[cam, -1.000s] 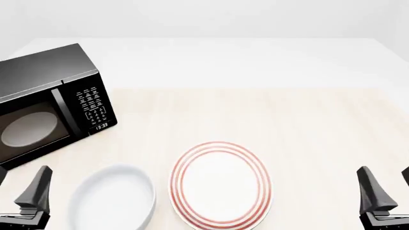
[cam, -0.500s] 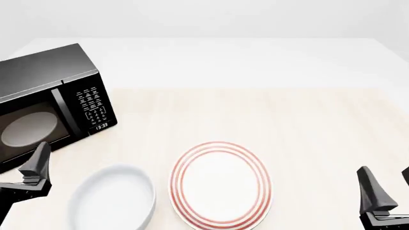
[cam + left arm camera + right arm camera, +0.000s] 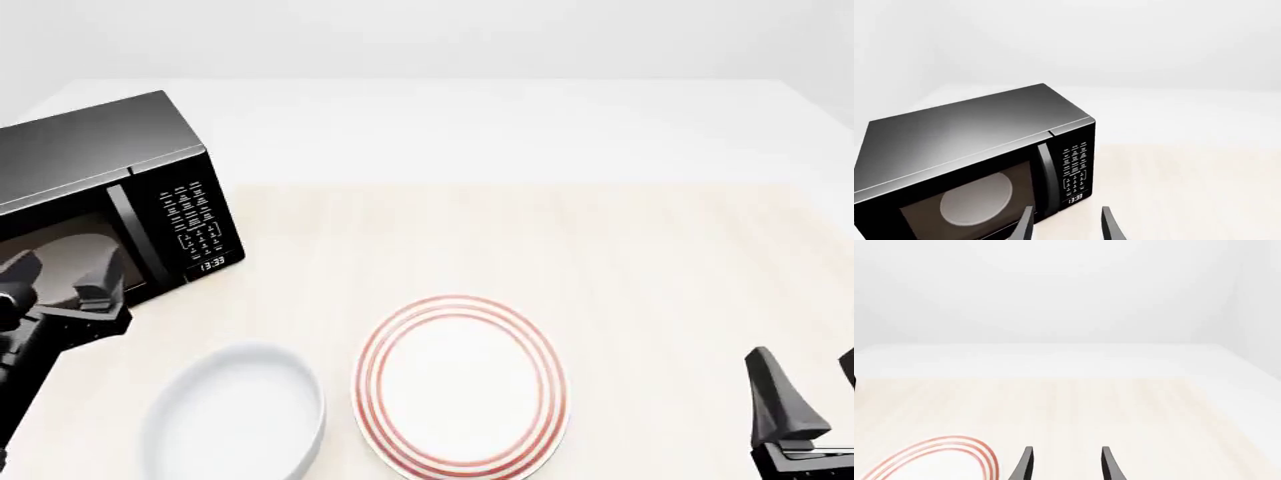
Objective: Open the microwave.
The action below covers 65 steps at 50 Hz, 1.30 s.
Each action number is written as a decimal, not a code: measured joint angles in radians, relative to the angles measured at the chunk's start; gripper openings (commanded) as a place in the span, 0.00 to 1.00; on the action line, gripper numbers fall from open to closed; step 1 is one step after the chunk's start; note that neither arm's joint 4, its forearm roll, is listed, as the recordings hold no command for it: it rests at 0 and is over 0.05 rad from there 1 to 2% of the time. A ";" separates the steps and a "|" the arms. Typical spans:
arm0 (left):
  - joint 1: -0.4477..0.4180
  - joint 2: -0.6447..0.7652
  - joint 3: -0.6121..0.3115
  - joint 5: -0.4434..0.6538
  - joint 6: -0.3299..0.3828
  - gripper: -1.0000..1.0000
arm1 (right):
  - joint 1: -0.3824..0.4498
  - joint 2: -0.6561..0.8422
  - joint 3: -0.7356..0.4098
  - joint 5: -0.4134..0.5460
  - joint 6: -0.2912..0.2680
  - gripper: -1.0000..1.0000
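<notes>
The microwave (image 3: 94,190) is a glossy black box at the table's far left, door shut, with a vertical black handle (image 3: 127,240), a keypad and a clock reading 13:33. It also fills the left wrist view (image 3: 974,160), with the handle (image 3: 1047,175) just ahead of the fingers. My left gripper (image 3: 60,268) is open and empty, in front of the door handle. Its fingertips (image 3: 1024,225) show in the left wrist view. My right gripper (image 3: 807,390) is open and empty at the near right corner.
A white oval bowl (image 3: 238,415) lies at the near left, just right of my left arm. A white plate with red rings (image 3: 461,385) lies at the near middle; its rim shows in the right wrist view (image 3: 954,450). Light wooden tabletop (image 3: 601,250) stretches to the right.
My left gripper has risen and moved forward from the near left corner to the front of the microwave door. The right arm has not moved.
</notes>
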 measured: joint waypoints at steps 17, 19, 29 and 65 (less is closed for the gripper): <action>0.009 0.178 -0.060 -0.083 0.016 1.00 | 0.000 0.000 0.000 0.000 0.000 1.00; 0.011 0.196 -0.067 -0.090 0.019 1.00 | 0.000 0.000 0.000 0.000 0.000 1.00; 0.021 0.294 -0.107 -0.122 0.040 1.00 | 0.000 0.000 0.000 0.000 0.000 1.00; 0.031 0.577 -0.209 -0.218 0.016 1.00 | 0.000 0.000 0.000 0.000 0.000 1.00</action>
